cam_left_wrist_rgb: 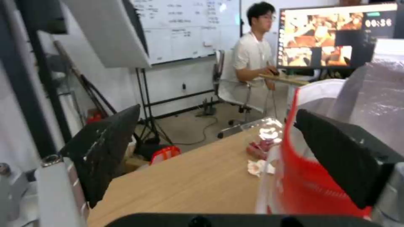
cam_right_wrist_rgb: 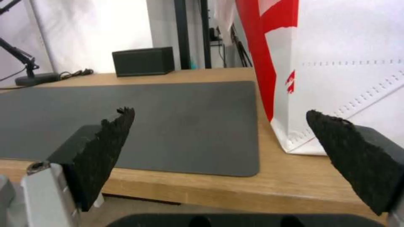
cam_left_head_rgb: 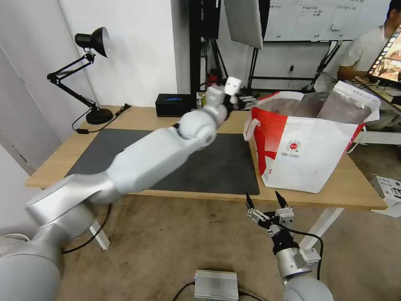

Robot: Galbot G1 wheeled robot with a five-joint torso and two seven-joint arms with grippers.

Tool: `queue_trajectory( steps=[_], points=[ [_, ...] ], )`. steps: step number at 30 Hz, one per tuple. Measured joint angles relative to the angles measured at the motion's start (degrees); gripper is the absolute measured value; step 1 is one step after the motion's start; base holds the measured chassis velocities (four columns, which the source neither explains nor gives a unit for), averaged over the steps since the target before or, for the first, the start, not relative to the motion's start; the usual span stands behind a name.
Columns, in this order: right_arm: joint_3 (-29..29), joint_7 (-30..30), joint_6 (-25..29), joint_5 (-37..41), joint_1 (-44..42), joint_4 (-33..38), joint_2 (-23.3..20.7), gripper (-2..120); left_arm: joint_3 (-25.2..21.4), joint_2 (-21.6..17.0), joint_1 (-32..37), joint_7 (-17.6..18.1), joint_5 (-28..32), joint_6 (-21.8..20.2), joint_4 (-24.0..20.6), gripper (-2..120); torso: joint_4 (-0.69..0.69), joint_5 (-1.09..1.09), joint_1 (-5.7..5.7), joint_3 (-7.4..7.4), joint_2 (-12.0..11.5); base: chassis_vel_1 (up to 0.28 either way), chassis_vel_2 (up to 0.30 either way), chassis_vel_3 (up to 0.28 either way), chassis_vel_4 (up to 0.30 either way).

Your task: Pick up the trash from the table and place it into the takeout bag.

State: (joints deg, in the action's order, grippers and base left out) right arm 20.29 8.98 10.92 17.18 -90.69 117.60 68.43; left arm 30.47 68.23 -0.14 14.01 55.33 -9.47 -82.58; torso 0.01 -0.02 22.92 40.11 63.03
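Takeout bag point(cam_left_head_rgb: 311, 146) upright on table point(cam_left_head_rgb: 355, 190). Left gripper point(cam_left_wrist_rgb: 219, 151) spread empty beside its rim; tissue point(cam_left_wrist_rgb: 260, 167), possibly tray, behind. Right gripper point(cam_left_head_rgb: 269, 209) spread, below table edge.

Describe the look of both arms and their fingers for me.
Both arms have smooth silver-grey rounded shells. The left gripper is pale grey and boxy; the right gripper has a metal block, a black cable and slim pointed black fingers with rough, textured pads.

One takeout bag point(cam_left_head_rgb: 309, 146), one table point(cam_left_head_rgb: 138, 115), one mat point(cam_left_head_rgb: 217, 167), one lamp point(cam_left_head_rgb: 90, 73)
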Motion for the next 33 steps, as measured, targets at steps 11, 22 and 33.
queue_trajectory(
  steps=[11, 22, 33],
  points=[
    [0.0, 0.0, 0.0, 0.0, 0.0, 0.0, 0.0, 100, -9.2, -9.9, 11.5, 1.3, 0.5, -0.6, -11.1, 100, 0.00, 0.01, 0.00, 0.00, 0.0, 0.000, 0.000, 0.000, 0.000],
    [0.0, 0.0, 0.0, 0.0, 0.0, 0.0, 0.0, 100, -24.7, -15.0, 30.2, 1.1, -5.9, -1.6, -20.7, 100, 0.00, 0.02, 0.00, 0.00, 0.0, 0.000, 0.000, 0.000, 0.000],
    [0.0, 0.0, 0.0, 0.0, 0.0, 0.0, 0.0, 100, -43.6, -15.6, 54.3, -1.7, -15.4, -1.5, -30.7, 100, 0.00, 0.02, -0.01, -0.01, 0.0, 0.000, 0.000, 0.000, 0.000]
  ],
)
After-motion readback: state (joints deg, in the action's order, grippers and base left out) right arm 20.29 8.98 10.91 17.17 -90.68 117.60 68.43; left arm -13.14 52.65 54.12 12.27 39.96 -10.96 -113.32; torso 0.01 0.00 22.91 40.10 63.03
